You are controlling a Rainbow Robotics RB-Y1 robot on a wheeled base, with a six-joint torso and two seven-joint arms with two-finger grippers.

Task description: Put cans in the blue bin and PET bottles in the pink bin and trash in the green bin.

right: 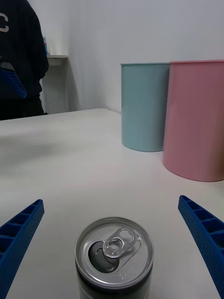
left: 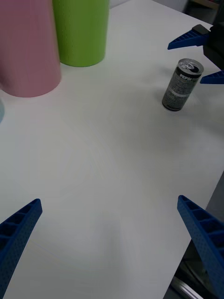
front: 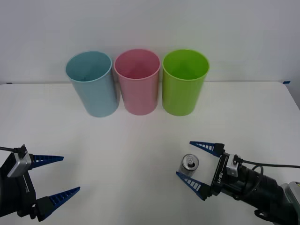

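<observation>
Where the can (front: 189, 165) stands upright on the white table (front: 140, 154), its long axis vertical and its silver top with the pull tab facing up, the word PEPSI can be read near the top of its dark grey side in the left wrist view (left: 182, 84); the smaller print below it is too fine to make out. The can's mouth is open, the tab (right: 122, 241) lying flat across the lid.

The can sits at the near right of the table, between the spread blue fingers of the right gripper (front: 200, 166), which reaches in from the right edge. One finger (front: 206, 146) passes on the can's far side and the other on its near side; the jaws are wide and neither touches the can.

The left gripper (front: 55, 178) rests at the near left corner, well apart from the can, its jaws wide too and holding nothing.

Along the far side of the table three bins stand upright in a row, just beside one another: the blue bin (front: 92, 84) on the left, the pink bin (front: 138, 82) in the middle, the green bin (front: 184, 82) on the right. All three stand well apart from the can.
</observation>
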